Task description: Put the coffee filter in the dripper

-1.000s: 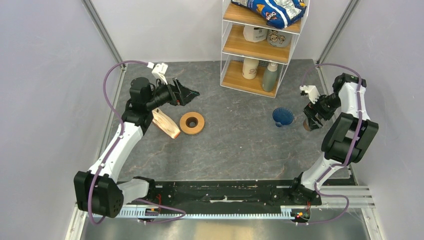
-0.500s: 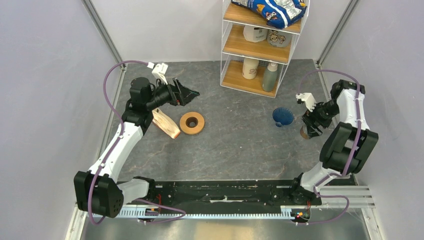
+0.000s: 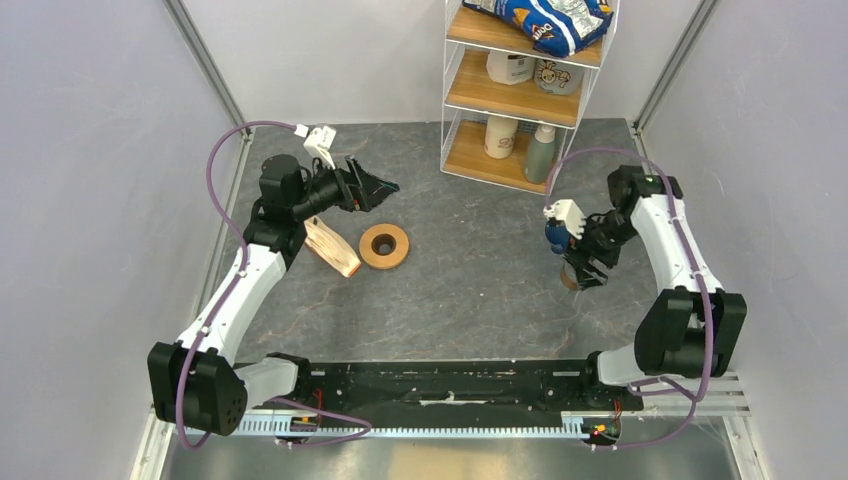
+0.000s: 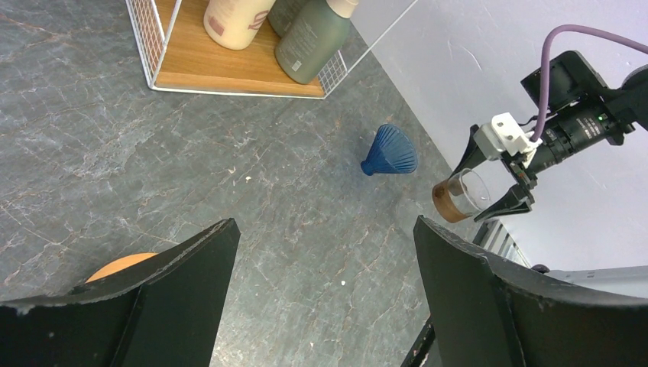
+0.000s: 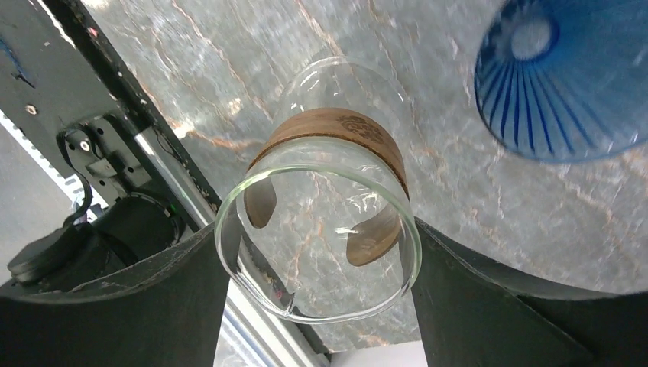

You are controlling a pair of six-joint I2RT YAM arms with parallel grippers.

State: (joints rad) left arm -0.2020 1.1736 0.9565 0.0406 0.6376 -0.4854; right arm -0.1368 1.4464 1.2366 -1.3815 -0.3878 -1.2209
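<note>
Right gripper (image 3: 578, 266) clasps a brown-banded clear glass cup (image 5: 330, 138), seemingly lifted off the table, beside the dark blue ribbed dripper (image 5: 562, 84); left gripper (image 4: 325, 237) gapes wide.

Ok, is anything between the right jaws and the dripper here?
Yes. The right gripper has its jaws closed on a clear glass cup with a brown band, so the cup fills them. The dripper sits on the table just beyond the cup, apart from it, with only bare tabletop between.
</note>
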